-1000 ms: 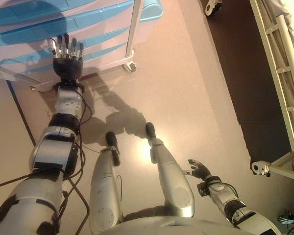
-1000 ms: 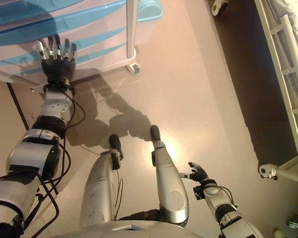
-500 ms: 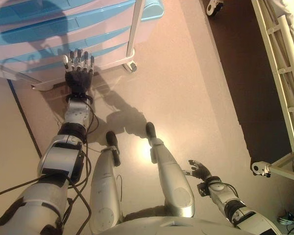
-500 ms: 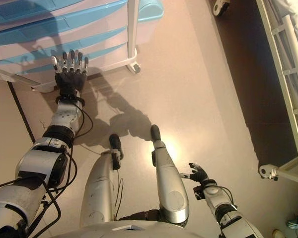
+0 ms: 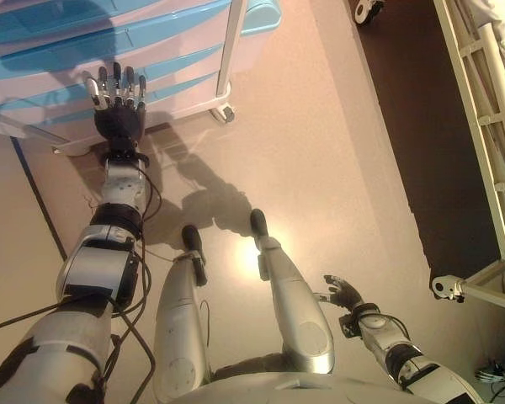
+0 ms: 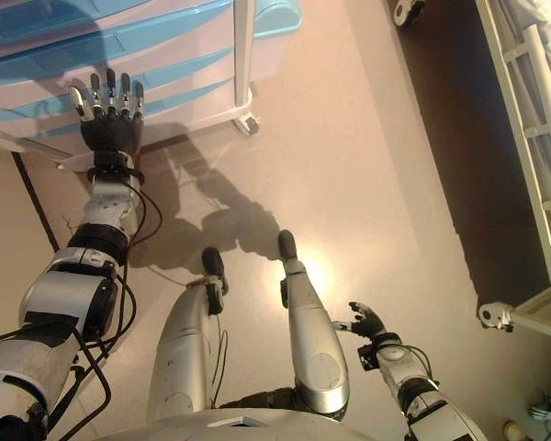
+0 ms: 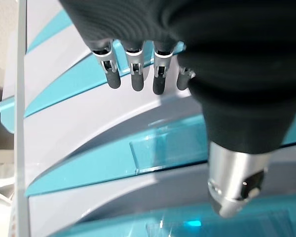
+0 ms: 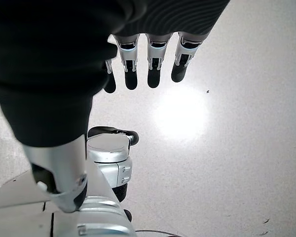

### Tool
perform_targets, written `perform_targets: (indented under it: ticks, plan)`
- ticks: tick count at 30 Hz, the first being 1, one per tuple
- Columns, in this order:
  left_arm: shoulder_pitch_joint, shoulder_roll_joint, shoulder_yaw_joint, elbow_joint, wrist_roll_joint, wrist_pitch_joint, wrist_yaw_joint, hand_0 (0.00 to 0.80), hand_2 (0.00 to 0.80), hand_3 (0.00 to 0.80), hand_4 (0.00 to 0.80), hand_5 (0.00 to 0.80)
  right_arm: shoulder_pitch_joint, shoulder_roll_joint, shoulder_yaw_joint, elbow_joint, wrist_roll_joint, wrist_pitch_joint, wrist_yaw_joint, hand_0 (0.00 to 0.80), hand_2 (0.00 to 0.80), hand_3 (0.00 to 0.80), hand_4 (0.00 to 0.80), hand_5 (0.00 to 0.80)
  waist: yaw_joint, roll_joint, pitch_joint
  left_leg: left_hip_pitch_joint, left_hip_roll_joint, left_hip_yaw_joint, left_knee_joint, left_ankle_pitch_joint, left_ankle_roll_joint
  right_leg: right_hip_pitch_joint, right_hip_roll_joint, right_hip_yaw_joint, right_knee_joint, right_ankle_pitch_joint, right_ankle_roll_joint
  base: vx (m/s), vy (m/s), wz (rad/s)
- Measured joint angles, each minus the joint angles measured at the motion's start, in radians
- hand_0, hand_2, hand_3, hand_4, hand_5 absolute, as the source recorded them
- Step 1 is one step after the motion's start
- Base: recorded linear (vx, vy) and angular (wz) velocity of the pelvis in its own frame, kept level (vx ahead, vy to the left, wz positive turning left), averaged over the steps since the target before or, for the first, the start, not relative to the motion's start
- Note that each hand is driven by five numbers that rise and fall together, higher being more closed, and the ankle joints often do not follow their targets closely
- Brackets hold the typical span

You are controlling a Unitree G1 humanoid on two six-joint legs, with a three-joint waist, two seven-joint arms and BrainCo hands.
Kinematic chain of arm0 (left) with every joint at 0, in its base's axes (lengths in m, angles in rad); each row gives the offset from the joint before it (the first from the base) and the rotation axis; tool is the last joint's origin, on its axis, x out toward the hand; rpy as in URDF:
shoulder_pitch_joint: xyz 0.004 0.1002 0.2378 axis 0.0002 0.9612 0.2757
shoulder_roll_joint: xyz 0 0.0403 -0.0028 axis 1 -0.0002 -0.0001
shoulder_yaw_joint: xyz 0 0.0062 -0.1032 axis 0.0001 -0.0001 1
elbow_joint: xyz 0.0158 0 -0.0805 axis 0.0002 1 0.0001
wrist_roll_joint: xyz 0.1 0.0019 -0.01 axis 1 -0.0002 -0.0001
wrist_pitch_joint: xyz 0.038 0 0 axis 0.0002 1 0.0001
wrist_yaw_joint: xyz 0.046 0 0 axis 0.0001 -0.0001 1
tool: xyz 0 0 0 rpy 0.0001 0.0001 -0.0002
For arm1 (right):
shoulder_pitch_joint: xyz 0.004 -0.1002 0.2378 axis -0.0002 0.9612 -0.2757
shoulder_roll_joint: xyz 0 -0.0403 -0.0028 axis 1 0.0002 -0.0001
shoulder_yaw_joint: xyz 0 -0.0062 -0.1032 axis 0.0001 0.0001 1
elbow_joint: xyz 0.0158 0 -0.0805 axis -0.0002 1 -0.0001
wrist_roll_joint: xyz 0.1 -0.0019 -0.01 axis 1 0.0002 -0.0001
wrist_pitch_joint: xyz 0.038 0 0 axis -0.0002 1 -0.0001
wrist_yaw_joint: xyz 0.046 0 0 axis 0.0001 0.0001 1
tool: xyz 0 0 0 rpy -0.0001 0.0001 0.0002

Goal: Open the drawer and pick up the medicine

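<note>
The white-and-blue plastic drawer cabinet (image 5: 151,50) looked smooth and glossy, its translucent blue drawer fronts (image 7: 153,148) catching light. The beige floor (image 5: 320,151) was polished, with glare. The cream bed frame (image 5: 488,126) seemed painted metal.

Head pair high, wrist cameras close

Both eye views look steeply down – sharing the pale blue-fronted plastic drawer cabinet (image 5: 126,50) upper left; the left wrist view faces it closely, the right wrist view the floor.

Bare floor (image 5: 320,151) lies open between the drawer unit (image 5: 151,50) and the bed frame (image 5: 488,143).
</note>
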Motion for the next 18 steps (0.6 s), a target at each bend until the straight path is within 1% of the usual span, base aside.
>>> perform_targets:
  ticks: [4, 6, 10, 15, 18]
  plan:
    - [-0.027, 0.001, -0.002, 0.004, -0.048, -0.001, 0.073, 0.000, 0.000, 0.000, 0.000, 0.000, 0.000, 0.000, 0.000, 0.001, 0.000, -0.009, 0.000, 0.000, 0.000, 0.000, 0.000, 0.000, -0.002, 0.000, 0.000, 0.000, 0.000, 0.001, -0.001, 0.000, -0.004, -0.002, 0.000, 0.000, 0.001, 0.001, -0.001, 0.000, 0.000, 0.00]
    - [-0.037, 0.001, -0.010, 0.004, -0.089, -0.013, 0.077, 0.000, 0.000, 0.000, 0.000, 0.000, 0.000, 0.000, 0.000, 0.002, 0.000, -0.018, 0.000, 0.000, 0.000, 0.000, 0.000, 0.000, -0.003, 0.000, 0.000, 0.000, 0.000, 0.001, -0.004, 0.002, -0.005, -0.003, 0.000, 0.000, 0.001, 0.001, -0.001, 0.000, 0.000, 0.00]
    - [-0.047, -0.001, -0.035, -0.001, -0.161, -0.039, 0.067, 0.000, 0.000, 0.000, 0.000, 0.000, 0.000, -0.001, 0.001, 0.007, 0.000, -0.027, 0.004, 0.000, 0.000, 0.000, 0.000, 0.000, -0.004, 0.000, 0.000, -0.006, 0.001, 0.004, -0.008, 0.005, -0.008, -0.013, 0.001, 0.002, 0.001, 0.002, -0.003, 0.000, 0.000, 0.00]
    - [-0.048, -0.006, -0.042, -0.011, -0.182, -0.060, 0.040, 0.000, 0.000, 0.000, 0.000, 0.000, 0.000, -0.003, 0.001, 0.032, 0.001, -0.038, 0.016, 0.000, 0.000, 0.000, 0.000, 0.000, -0.004, -0.001, 0.001, -0.009, 0.001, 0.006, -0.018, 0.012, -0.007, -0.018, 0.000, 0.002, -0.005, 0.004, -0.005, 0.000, 0.000, 0.00]
    - [-0.047, -0.006, -0.049, -0.011, -0.193, -0.064, 0.003, 0.000, 0.000, 0.000, 0.000, 0.000, 0.000, -0.003, 0.001, 0.040, 0.001, -0.042, 0.016, 0.000, 0.000, 0.000, 0.000, 0.000, -0.003, -0.001, 0.002, -0.012, 0.001, 0.007, -0.025, 0.017, -0.008, -0.024, 0.000, 0.003, -0.007, 0.005, -0.006, 0.000, 0.000, 0.00]
